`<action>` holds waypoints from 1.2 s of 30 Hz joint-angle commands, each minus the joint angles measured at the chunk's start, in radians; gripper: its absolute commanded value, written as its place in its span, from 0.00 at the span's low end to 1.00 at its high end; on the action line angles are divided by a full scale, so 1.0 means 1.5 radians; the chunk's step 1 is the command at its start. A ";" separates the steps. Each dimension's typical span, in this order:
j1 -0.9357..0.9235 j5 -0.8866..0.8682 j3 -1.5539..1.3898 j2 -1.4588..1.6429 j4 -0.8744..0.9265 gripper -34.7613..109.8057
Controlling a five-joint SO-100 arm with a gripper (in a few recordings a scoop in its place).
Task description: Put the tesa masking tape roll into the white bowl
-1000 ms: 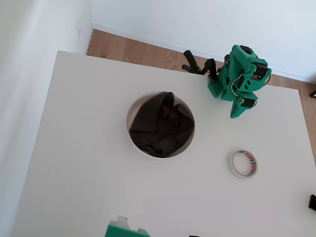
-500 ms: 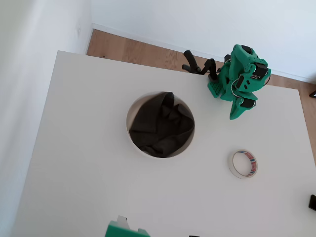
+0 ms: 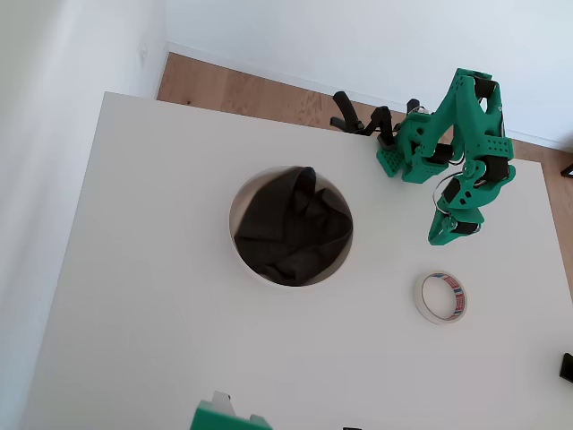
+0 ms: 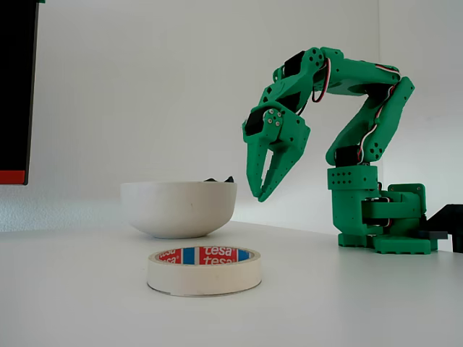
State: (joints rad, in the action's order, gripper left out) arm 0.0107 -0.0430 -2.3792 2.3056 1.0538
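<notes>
One tape roll (image 3: 440, 297) is being seen flat on the table (image 3: 143, 296), well apart from the one bowl (image 3: 290, 226), to its lower right in the overhead view. One gripper (image 4: 257, 194) is being held short of the roll, tips down, jaws nearly closed, nothing gripped.

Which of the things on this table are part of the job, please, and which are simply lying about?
Part of the job:
- tesa masking tape roll, flat on the table
- white bowl, dark cloth inside
- gripper, fingers pointing down, holding nothing

Lying about:
- green piece at the near table edge
</notes>
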 commanded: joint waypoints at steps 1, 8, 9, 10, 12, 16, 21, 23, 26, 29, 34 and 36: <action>0.028 -0.014 0.075 -0.046 -0.019 0.29; 0.058 -0.040 0.075 -0.055 -0.032 0.38; 0.063 -0.040 0.075 -0.059 -0.035 0.38; 0.071 -0.043 0.075 -0.067 -0.040 0.38; 0.084 -0.052 0.075 -0.088 -0.051 0.38; 0.110 -0.069 0.075 -0.137 -0.080 0.37; 0.116 -0.073 0.086 -0.198 -0.118 0.37; 0.116 -0.077 0.100 -0.222 -0.116 0.36; 0.114 -0.077 0.112 -0.245 -0.117 0.36; 0.114 -0.078 0.124 -0.268 -0.119 0.36; 0.115 -0.087 0.159 -0.321 -0.105 0.36; 0.115 -0.088 0.168 -0.335 -0.105 0.35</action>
State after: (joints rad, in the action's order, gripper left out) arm 0.1626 -0.1580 -2.2013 1.7886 0.8866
